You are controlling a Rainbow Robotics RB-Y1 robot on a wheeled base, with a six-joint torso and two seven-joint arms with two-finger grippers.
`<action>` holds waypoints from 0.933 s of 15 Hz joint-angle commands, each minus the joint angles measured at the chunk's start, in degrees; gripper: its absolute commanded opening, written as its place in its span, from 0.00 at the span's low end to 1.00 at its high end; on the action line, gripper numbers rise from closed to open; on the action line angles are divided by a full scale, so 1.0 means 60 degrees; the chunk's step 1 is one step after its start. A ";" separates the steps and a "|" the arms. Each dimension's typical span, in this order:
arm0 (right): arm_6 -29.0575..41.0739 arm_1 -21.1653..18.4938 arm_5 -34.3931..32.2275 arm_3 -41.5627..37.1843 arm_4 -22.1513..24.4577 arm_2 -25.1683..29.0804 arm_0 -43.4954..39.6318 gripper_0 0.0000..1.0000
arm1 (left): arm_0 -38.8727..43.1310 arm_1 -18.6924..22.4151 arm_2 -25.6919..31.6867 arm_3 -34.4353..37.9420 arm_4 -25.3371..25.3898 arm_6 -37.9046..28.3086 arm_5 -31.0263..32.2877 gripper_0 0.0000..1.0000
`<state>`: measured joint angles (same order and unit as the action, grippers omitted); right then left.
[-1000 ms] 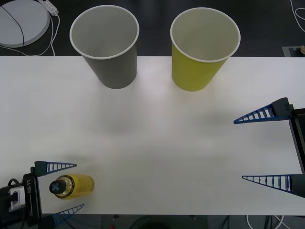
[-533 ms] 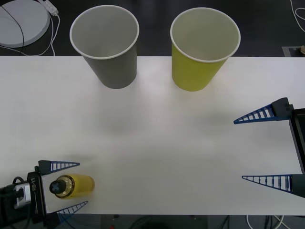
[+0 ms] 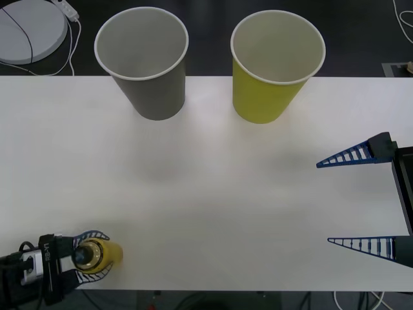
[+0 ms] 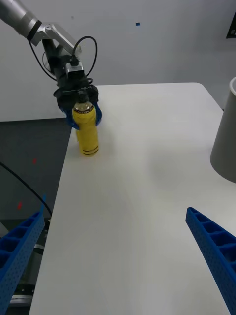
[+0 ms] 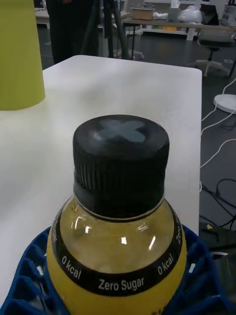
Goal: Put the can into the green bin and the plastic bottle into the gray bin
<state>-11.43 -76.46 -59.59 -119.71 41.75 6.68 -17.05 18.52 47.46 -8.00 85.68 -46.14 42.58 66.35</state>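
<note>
The plastic bottle (image 3: 108,252), small and yellow with a black cap, stands upright near the table's front left corner. My left gripper (image 3: 97,257) is shut on it just below the cap. The left wrist view looks down on the cap (image 5: 120,147), with the blue fingers (image 5: 27,268) wrapped around the bottle's shoulder. The right wrist view shows the bottle (image 4: 86,132) in the left gripper (image 4: 83,112) close to the table edge. The gray bin (image 3: 150,71) and the green bin (image 3: 271,77) stand upright at the back. My right gripper (image 3: 324,203) is open at the right. The can is out of view.
The white table (image 3: 213,187) stretches between the grippers and the bins. A white round device (image 3: 29,29) with a cable lies on the floor behind the back left corner. The side of a large cup (image 4: 225,133) shows in the right wrist view.
My left gripper's fingers, open on either side of the bottle before, have closed around it. The bottle has shifted slightly toward the front left. The right arm has not moved.
</note>
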 commanded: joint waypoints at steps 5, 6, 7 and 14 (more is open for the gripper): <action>0.0000 0.0000 0.0000 0.0000 0.0000 0.0000 0.0000 1.00 | 0.0093 0.0014 0.0073 0.0311 0.0132 -0.0197 -0.0013 0.00; 0.0000 0.0000 0.0000 0.0000 0.0000 0.0000 0.0000 1.00 | 0.0151 0.0044 0.0132 0.0428 0.0132 -0.0240 -0.0057 0.00; 0.0000 0.0000 0.0000 0.0000 0.0000 0.0000 0.0000 1.00 | 0.0268 0.0102 0.0220 0.0647 0.0132 -0.0314 -0.0130 0.00; 0.0000 0.0000 0.0000 0.0000 0.0000 0.0000 0.0000 1.00 | 0.1206 0.0483 0.0908 0.2142 0.0161 -0.0870 -0.0599 0.00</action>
<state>-11.43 -76.46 -59.59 -119.71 41.75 6.68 -17.05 25.25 50.16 -2.94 97.83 -45.28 37.72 62.89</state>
